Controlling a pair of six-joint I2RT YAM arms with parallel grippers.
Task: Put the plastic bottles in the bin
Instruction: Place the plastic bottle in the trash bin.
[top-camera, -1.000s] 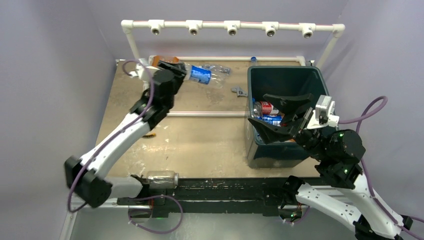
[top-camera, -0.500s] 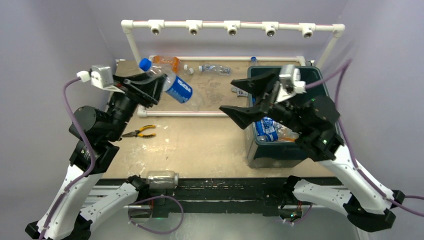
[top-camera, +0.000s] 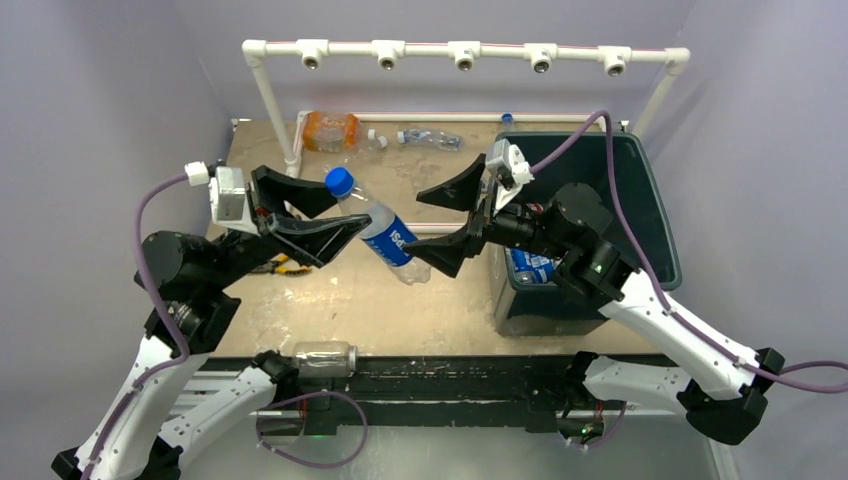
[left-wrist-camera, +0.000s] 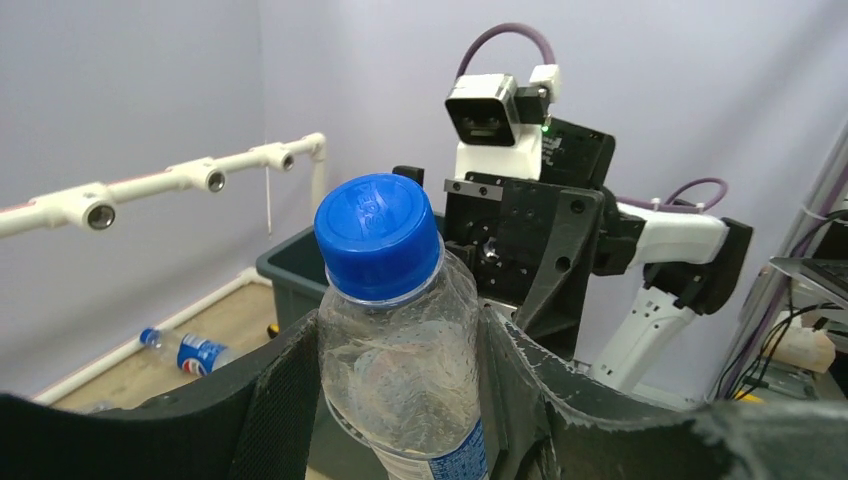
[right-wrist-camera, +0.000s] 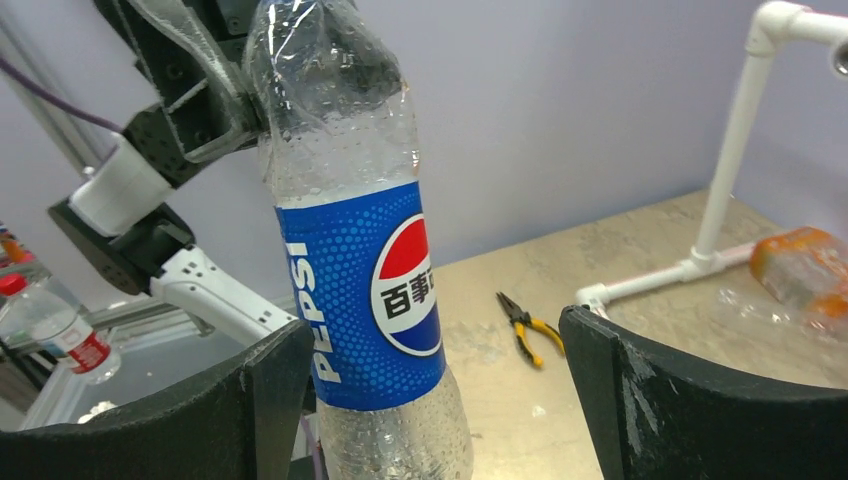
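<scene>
Lifted Pepsi bottle (top-camera: 386, 238) mid-air, neck clamped in left gripper (top-camera: 345, 213) jaws; swung right gripper (top-camera: 421, 228) out of bin (top-camera: 545, 305), jaws wide astride label, probably for handover.

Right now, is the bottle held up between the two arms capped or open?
Capped: a blue cap sits on the neck of the Pepsi bottle.

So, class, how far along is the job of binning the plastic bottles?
Done: a blue-labelled bottle lies in the bin. In hand: the left gripper holds a Pepsi bottle by its neck, the open right gripper around its lower half. Left: an orange bottle and a clear bottle at the back.
</scene>
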